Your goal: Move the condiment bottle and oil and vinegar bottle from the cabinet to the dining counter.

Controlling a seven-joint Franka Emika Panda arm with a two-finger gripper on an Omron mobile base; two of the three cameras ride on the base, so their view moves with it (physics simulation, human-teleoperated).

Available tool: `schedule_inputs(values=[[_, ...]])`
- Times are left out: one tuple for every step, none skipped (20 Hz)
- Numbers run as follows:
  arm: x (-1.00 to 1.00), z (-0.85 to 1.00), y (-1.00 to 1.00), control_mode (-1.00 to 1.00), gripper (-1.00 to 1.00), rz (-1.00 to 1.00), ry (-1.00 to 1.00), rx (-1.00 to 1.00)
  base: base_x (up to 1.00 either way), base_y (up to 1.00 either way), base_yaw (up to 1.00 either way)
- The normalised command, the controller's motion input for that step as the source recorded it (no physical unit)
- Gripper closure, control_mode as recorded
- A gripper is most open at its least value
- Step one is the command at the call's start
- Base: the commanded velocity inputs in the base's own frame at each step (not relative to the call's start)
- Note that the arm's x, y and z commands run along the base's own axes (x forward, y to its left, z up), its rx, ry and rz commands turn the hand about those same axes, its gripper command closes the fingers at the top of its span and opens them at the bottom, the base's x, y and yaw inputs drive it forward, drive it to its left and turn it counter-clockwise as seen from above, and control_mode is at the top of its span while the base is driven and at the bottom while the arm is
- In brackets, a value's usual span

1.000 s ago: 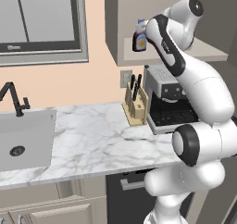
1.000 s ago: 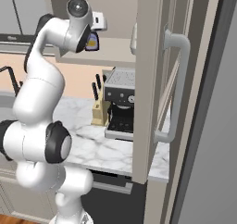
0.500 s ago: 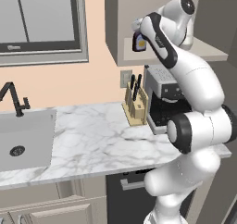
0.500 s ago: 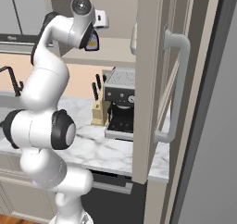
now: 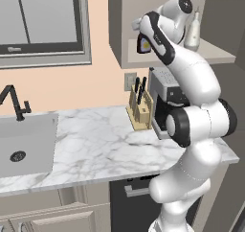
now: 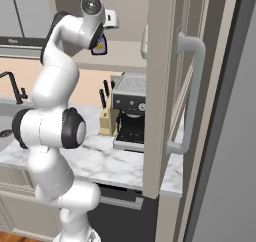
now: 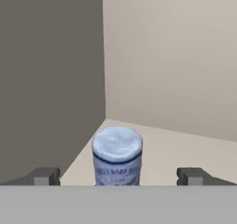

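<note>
Gripper (image 7: pixel 118 177): your jaws stand fully apart, holding nothing | Condiment bottle (image 7: pixel 116 156): upright on the cabinet (image 5: pixel 119 34) shelf, between your fingertips (image 7: pixel 44 176), blue cap at 6 o'clock in the hand view; label orange-yellow, cap-band print too blurred to read | Oil bottle (image 5: pixel 193 30): on the same shelf, 3 o'clock of the condiment bottle in the left base view | Knife block (image 5: pixel 139 111): on the worktop below.
</note>
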Motion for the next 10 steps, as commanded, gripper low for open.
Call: schedule_inputs(values=[[0.39,0.00,0.00,-1.00,-1.00,0.00,0.00,0.00,0.00,0.00,0.00],[0.39,0.00,0.00,-1.00,-1.00,0.00,0.00,0.00,0.00,0.00,0.00],[0.35,0.00,0.00,-1.00,-1.00,0.00,0.00,0.00,0.00,0.00,0.00],[0.29,0.00,0.00,-1.00,-1.00,0.00,0.00,0.00,0.00,0.00,0.00],[0.24,0.00,0.00,-1.00,-1.00,0.00,0.00,0.00,0.00,0.00,0.00],[0.18,0.00,0.00,-1.00,-1.00,0.00,0.00,0.00,0.00,0.00,0.00],[0.14,0.00,0.00,-1.00,-1.00,0.00,0.00,0.00,0.00,0.00,0.00],[0.08,0.00,0.00,-1.00,1.00,0.00,0.00,0.00,0.00,0.00,0.00],[0.06,0.00,0.04,-1.00,1.00,0.00,0.00,0.00,0.00,0.00,0.00],[0.03,0.00,0.06,-1.00,1.00,0.00,0.00,0.00,0.00,0.00,0.00]])
